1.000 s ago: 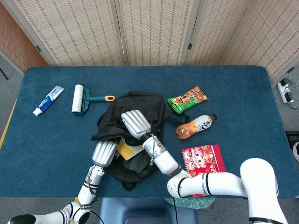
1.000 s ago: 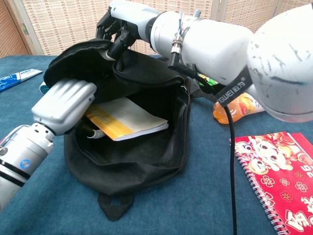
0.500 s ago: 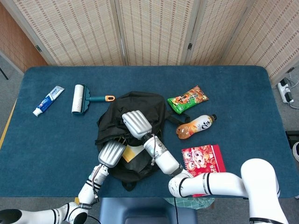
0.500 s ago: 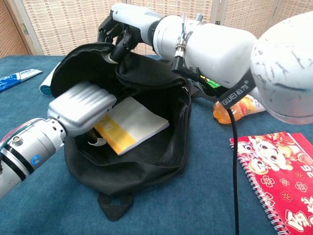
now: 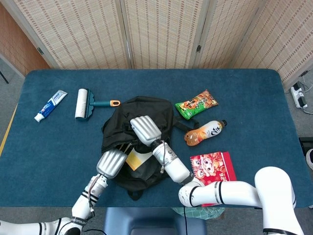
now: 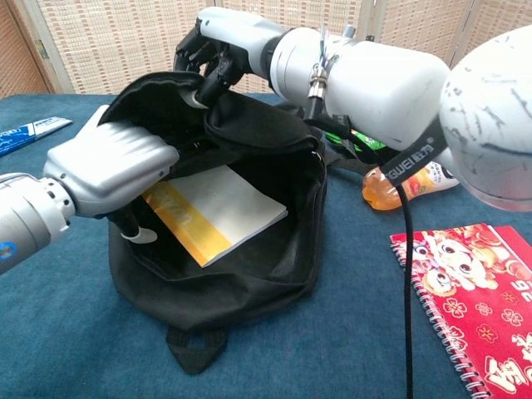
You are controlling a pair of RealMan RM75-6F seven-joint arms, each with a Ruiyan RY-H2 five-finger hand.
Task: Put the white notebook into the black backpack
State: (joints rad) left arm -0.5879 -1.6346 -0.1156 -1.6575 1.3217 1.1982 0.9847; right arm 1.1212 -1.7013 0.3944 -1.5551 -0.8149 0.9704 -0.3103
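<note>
The white notebook (image 6: 218, 212) with its yellow spine strip lies inside the open mouth of the black backpack (image 6: 249, 274), resting on the lower wall of the bag with its near corner close to the bag's left lip. The right hand (image 6: 208, 54) pinches the upper flap of the backpack between curled fingers and lifts it, which holds the opening wide. The left hand (image 6: 112, 170) sits at the left rim of the opening, just above the notebook's spine; its fingers are open, and they do not grip the notebook.

The job looks close to done, though the notebook is shallow in the bag and tilted toward the opening. If the right hand releases the flap too early, the fabric could fall onto the left hand and snag it. If the left hand pulls out while its fingertips catch the cover, the notebook could slide back toward the lip or out onto the desk (image 5: 254, 98). A push deeper that meets bunched lining could buckle the pages instead of seating the notebook
</note>
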